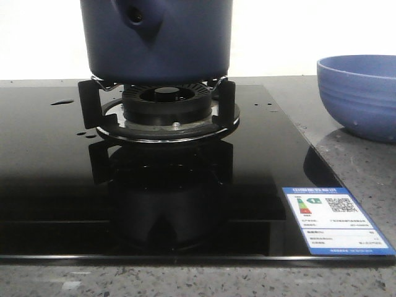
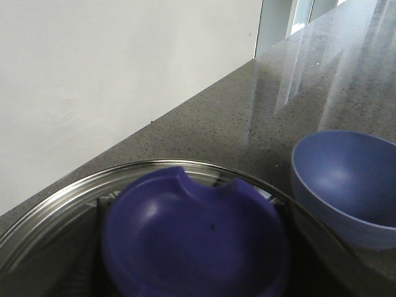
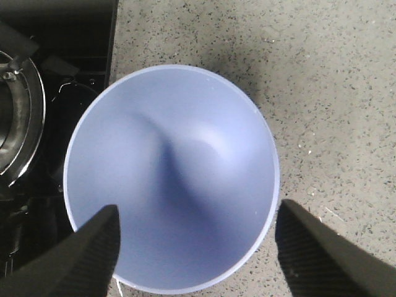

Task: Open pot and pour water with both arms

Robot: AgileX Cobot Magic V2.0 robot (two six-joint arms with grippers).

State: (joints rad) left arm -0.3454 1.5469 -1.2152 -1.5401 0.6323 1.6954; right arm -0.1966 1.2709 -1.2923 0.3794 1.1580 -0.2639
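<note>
Nearest in the front view, an energy label (image 1: 337, 219) is stuck on the front right corner of the black glass hob (image 1: 49, 185), which is set into the speckled desk (image 1: 365, 161). Behind it, the pot (image 1: 158, 40) stands on the burner grate (image 1: 158, 111); its handle mount, with a round hole, faces forward. To the right, a lighter blue bowl (image 1: 359, 93) rests on the desk beside the hob.

The right hand (image 3: 198, 247) hovers above the bowl (image 3: 173, 179), fingers spread wide, gripping nothing.

The left wrist view shows a glass lid (image 2: 55, 216) with a blue knob (image 2: 192, 241). The left hand's fingers are out of frame; state cannot be told.
</note>
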